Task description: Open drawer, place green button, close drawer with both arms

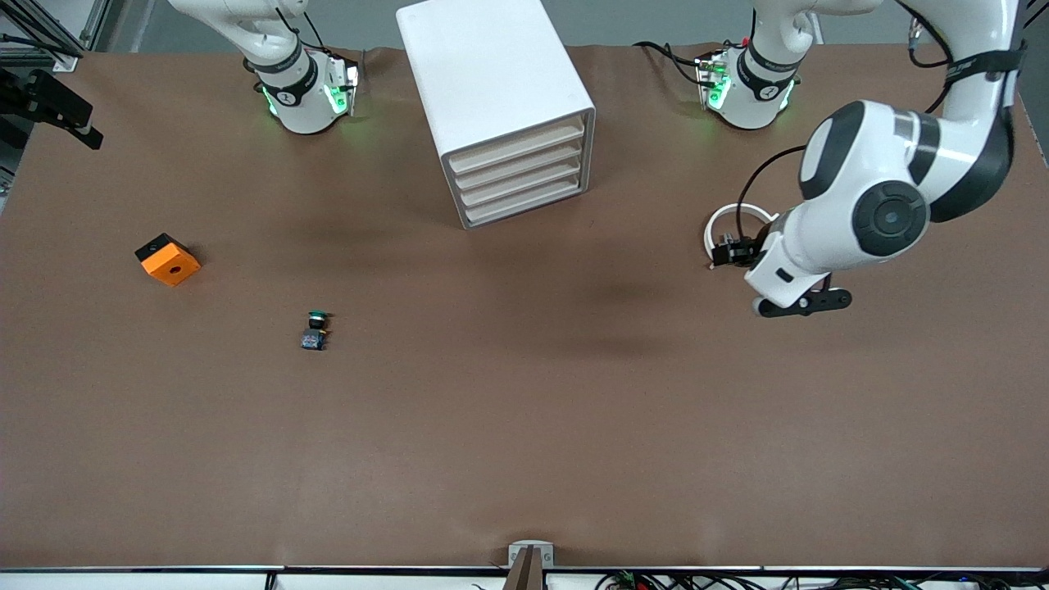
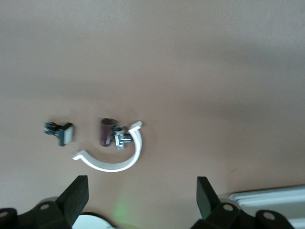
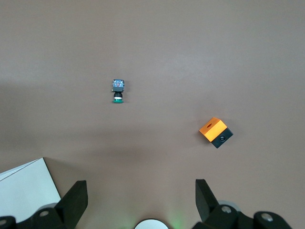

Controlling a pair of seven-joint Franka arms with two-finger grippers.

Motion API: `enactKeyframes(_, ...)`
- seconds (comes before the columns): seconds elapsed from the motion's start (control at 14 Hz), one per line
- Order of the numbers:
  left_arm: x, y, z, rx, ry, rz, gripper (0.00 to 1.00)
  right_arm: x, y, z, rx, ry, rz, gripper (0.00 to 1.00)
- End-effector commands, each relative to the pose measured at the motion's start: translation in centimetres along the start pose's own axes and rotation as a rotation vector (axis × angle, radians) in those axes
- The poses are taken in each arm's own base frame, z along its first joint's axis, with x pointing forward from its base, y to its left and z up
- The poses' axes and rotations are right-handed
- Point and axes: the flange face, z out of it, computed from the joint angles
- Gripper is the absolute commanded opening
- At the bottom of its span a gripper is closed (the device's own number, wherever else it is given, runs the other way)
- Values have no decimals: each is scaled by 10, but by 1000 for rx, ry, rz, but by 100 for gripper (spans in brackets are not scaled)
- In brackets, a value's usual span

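The button (image 1: 315, 329) lies on the brown counter (image 1: 524, 426), toward the right arm's end and nearer the front camera than the white drawer cabinet (image 1: 500, 106), whose four drawers all look shut. From the front view I judge nothing of the task done yet: drawer to open, button to fetch and drop in, drawer to close. An orange block (image 1: 168, 259) sits farther toward the right arm's end than the button. My left claw (image 1: 799, 303) hangs over the counter at the left arm's end, just beside a white ring piece (image 1: 721, 225); the right arm shows its base here, and its claw at the far left edge of the frame.

In the left wrist view, the left claw (image 2: 140, 202) stands wide open and empty above a white curved clip (image 2: 114, 162) with two small dark parts (image 2: 108, 132) beside it.

In the right wrist view, the right claw (image 3: 140, 202) is likewise spread wide, holding nothing, high over the button (image 3: 117, 90) and the orange block (image 3: 216, 132), with a corner of the cabinet (image 3: 24, 191) in sight.

I can read no brand, label or writing anywhere; the marks on the arm bases are too small to make out.
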Motion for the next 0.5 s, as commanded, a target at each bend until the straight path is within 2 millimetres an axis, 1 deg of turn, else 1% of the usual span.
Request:
enactKeyframes(0.0, 1, 32, 15, -24, -1, -113, 100, 0, -1, -10, -9, 13, -7, 100)
enactKeyframes(0.07, -1, 42, 18, -27, 4, -156, 100, 1, 1, -12, -9, 16, -3, 100)
enactKeyframes(0.14, -1, 57, 25, -21, -3, -193, 100, 2, 1, -11, -3, 17, -3, 100)
enactKeyframes(0.29, 3, 77, 36, -28, -28, -285, 100, 4, -1, -8, 0, 9, -7, 100)
enactKeyframes(0.43, 5, 97, 43, -58, -69, -357, 100, 6, -2, -4, 0, 3, -10, 100)
